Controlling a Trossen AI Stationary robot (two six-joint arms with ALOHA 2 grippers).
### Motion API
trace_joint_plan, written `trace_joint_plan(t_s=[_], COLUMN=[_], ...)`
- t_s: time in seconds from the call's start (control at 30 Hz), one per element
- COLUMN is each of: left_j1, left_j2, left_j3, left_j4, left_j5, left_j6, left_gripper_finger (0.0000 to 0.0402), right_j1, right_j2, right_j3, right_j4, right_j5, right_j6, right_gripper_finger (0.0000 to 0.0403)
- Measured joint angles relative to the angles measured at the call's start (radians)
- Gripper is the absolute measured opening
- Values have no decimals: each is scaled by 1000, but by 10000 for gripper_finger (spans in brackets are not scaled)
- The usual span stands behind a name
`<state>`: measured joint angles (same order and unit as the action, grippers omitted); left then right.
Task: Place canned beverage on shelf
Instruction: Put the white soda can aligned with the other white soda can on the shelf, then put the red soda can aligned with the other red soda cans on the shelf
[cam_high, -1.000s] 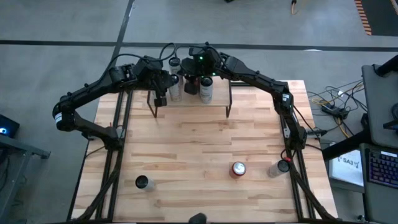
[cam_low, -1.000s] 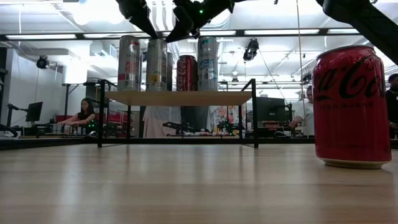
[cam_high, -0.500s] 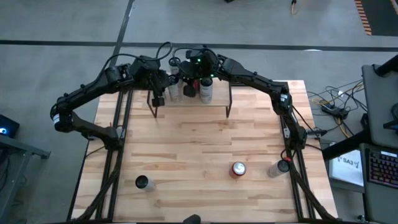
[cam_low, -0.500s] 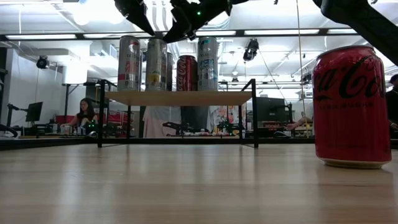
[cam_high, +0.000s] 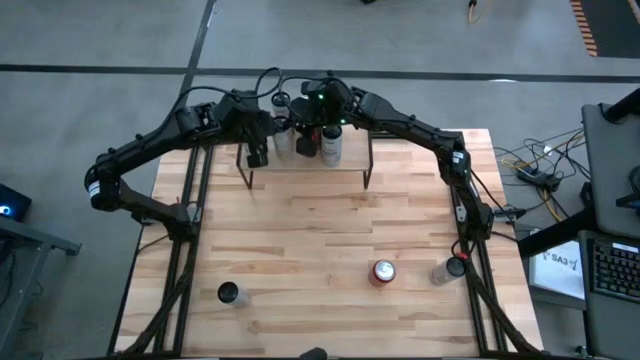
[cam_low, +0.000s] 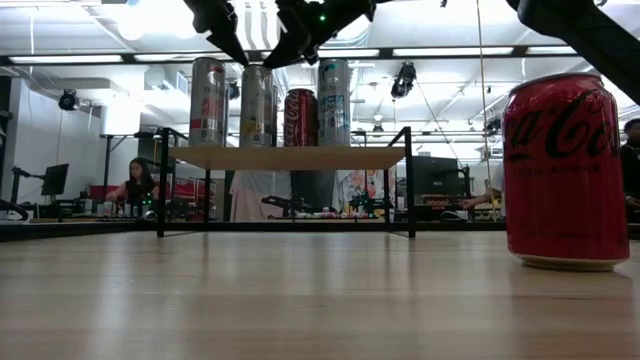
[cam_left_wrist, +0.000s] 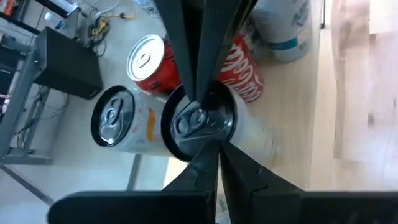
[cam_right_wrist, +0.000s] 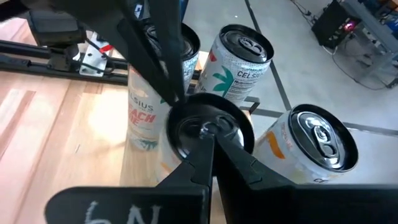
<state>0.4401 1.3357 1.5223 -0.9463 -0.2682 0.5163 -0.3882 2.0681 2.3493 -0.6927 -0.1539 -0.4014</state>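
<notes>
Low view: plank tabletop (cam_low: 300, 300), lab w/ ceiling lights (cam_low: 440, 50) behind.

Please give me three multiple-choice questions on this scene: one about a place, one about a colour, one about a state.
1. Where does the big red can in the low view stand?
A. On the shelf
B. On the tabletop, apart from the shelf
C. In a gripper

2. What colour are the shelf's legs?
A. Black
B. White
C. Red

3. How are the two grippers?
A. Both open
B. Left open, right shut
C. Both shut

Answers:
1 B: the red can rests on the tabletop, well in front of the shelf.
2 A: the legs are thin and black.
3 C: the left gripper and the right gripper each show fingers pressed together.
</notes>
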Motion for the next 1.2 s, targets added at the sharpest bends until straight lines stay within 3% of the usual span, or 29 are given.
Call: trace_joint_plan(t_s=[0.33, 1.03, 1.13, 1.2], left_j1=[1, -7, -26, -41], left_j2=[1, -31, -66, -93], left_j3=[0, 0, 0, -1], left_j4=[0, 24, 28, 30], left_j5=[-46, -47, 1, 108], left_j6=[-3, -34, -102, -155], left_gripper_finger=[0, 0, 0, 0], right_j1=[23, 39, 42, 47], right_j2=[-4, -41, -102, -148], right_j3=[0, -1, -1, 0], right_j4=[-6, 34, 6, -35], right_j5=[0, 0, -2, -1], right_j6=[42, 114, 174, 236], right_gripper_finger=[9, 9, 9, 9])
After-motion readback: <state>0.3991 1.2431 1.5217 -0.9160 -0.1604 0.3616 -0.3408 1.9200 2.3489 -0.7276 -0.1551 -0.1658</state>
